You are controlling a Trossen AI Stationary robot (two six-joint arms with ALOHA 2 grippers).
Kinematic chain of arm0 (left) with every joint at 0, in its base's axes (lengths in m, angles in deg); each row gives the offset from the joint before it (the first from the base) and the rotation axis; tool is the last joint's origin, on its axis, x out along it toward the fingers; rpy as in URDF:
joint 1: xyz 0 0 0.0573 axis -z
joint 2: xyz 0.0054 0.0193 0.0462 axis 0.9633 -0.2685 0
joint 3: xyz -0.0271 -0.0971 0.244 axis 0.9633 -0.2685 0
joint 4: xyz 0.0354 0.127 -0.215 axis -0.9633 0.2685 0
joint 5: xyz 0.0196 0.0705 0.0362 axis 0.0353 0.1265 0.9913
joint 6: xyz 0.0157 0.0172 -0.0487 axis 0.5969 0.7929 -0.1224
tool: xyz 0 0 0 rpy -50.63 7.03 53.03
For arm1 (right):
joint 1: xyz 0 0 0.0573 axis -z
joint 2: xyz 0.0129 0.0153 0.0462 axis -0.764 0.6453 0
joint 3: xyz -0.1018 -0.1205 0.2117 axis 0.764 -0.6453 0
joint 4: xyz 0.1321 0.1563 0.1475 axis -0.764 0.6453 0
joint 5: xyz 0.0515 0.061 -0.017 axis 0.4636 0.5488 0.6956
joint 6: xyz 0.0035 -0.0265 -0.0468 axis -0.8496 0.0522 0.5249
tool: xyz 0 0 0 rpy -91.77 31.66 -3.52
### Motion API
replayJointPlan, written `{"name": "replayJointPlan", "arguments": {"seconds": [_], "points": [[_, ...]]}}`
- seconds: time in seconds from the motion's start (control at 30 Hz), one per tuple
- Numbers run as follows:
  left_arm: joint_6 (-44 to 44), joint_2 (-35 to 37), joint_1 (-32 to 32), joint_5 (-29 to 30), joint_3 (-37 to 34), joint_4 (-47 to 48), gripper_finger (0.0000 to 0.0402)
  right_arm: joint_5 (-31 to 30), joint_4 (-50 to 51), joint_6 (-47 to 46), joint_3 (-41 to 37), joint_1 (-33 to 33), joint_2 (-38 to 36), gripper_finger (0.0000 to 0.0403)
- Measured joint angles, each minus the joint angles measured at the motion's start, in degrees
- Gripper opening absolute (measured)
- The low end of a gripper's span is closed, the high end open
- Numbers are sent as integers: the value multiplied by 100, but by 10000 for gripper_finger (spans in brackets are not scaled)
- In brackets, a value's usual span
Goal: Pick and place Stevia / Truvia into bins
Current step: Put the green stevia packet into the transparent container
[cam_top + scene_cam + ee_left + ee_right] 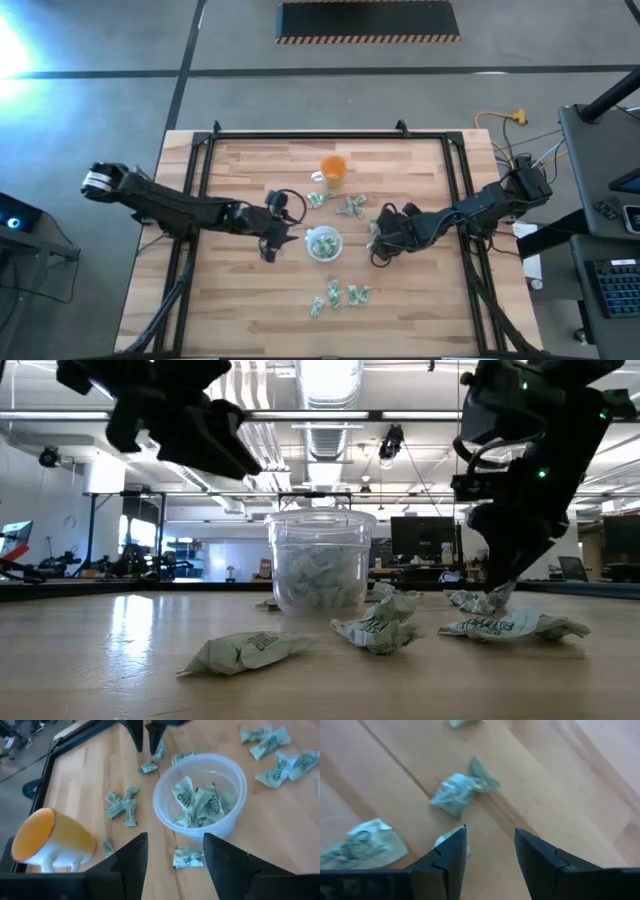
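Note:
The bin [322, 243] is a small round clear tub at the table's middle, holding several pale green Stevia sachets [197, 802]. More sachets lie loose on the wood around it, far [350, 207] and near [335, 297]. My left gripper [175, 855] hovers open, raised just left of the bin, over one loose sachet [187, 857]. My right gripper [490, 840] stands open, low over the table right of the bin. One crumpled sachet [462, 790] lies ahead of it and another [362, 845] off to one side. My right gripper slants down at the table. The end of a sachet [446, 839] peeks out right beside one finger [451, 855]. In the low view its fingertips [500, 592] reach down among crumpled sachets. I cannot tell whether they touch.
An orange cup [333, 170] with a white handle stands at the far middle of the table. A black frame [200, 160] runs around the wooden top. Bare wood lies at the near left and near right.

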Motion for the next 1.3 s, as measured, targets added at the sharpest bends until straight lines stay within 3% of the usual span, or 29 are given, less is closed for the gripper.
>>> {"name": "replayJointPlan", "arguments": {"seconds": [0.33, 0.67, 0.93, 1.3], "points": [[-308, 683, 2, 0, -142, 465, 174, 166, -235, -181, -161, 5, -17, 166], [-307, 612, 2, 141, -219, 427, 173, 229, -272, -72, -97, -8, -349, 166], [-303, 598, 0, 304, -281, 444, 173, 631, -841, 266, -132, -107, -54, 166], [-301, 598, 0, 315, -282, 442, 173, 842, -784, 507, -141, -102, -102, 152]]}}
